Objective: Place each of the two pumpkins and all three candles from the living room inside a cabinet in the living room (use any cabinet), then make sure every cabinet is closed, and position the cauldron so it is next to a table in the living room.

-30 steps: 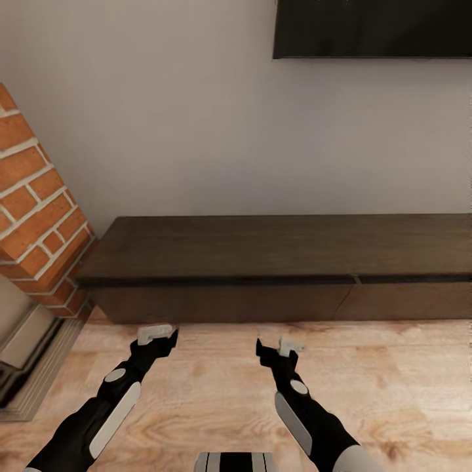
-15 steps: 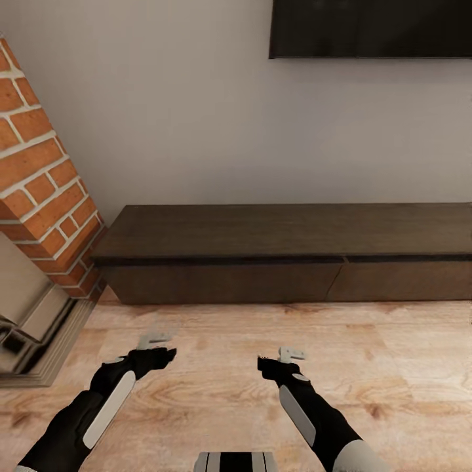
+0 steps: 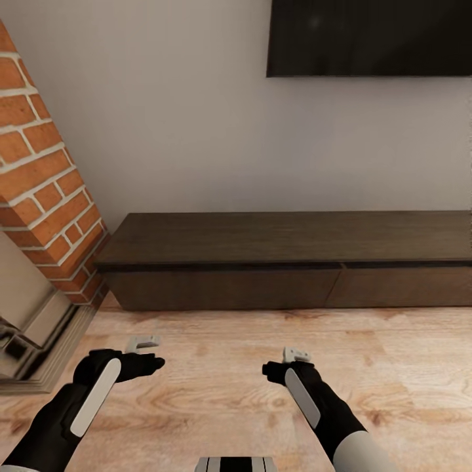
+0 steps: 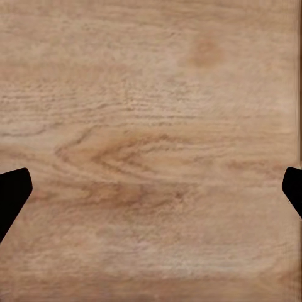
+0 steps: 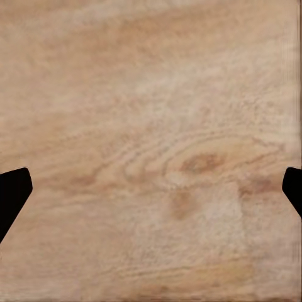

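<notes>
Both grippers, left (image 3: 145, 351) and right (image 3: 288, 362), hang open and empty over the wood floor (image 3: 216, 387), facing the closed dark cabinet (image 3: 288, 262) against the wall.

a light wood-grain floor (image 3: 216, 387) spreads across the lower part of the head view, with pale planks and darker knots. standing directly on it, against the back wall, is a long, low dark-brown cabinet (image 3: 288, 262) with a bare slab top and flat drawer fronts, all shut. at the left edge a red brick column (image 3: 46, 190) rises from the floor, with a stepped grey hearth base (image 3: 39, 347) at its foot. both wrist views look straight down at bare floorboards.
</notes>
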